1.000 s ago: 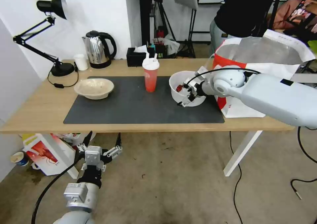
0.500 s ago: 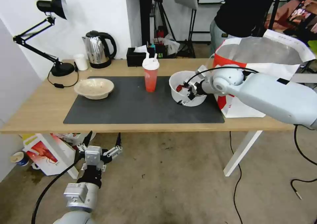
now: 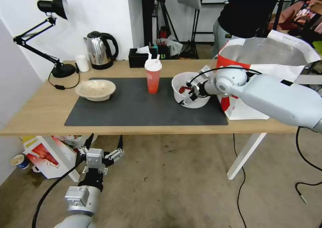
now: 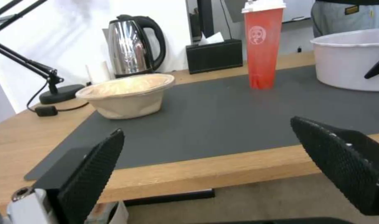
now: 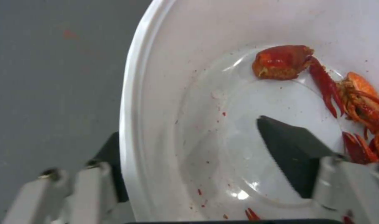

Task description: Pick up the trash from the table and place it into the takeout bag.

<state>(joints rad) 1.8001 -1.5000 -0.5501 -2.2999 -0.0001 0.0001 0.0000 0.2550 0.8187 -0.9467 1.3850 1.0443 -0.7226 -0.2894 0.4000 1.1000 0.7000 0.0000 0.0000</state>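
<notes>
Right gripper (image 3: 186, 95) straddles the white bowl (image 3: 194, 102) rim, fingers apart, beside the takeout bag (image 3: 268, 66); red cup (image 3: 153, 76) nearby. Left gripper (image 3: 100, 150) hangs wide open, empty, in front of the counter (image 3: 37, 114).

I look down on a worn, stained concrete floor (image 3: 174, 187) with black cables (image 3: 239, 174) trailing across it on the right. A plain white wall (image 3: 100, 13) stands behind, meeting a grey wall panel (image 3: 13, 77) on the left. A black articulated desk lamp (image 3: 50, 19) leans from the far left corner, beside a polished steel electric kettle with a black handle (image 3: 100, 50). Black light stands (image 3: 164, 16) crowd the dim gap behind. A red-and-white box with a crayfish picture (image 3: 43, 155) sits on the floor at left.
</notes>
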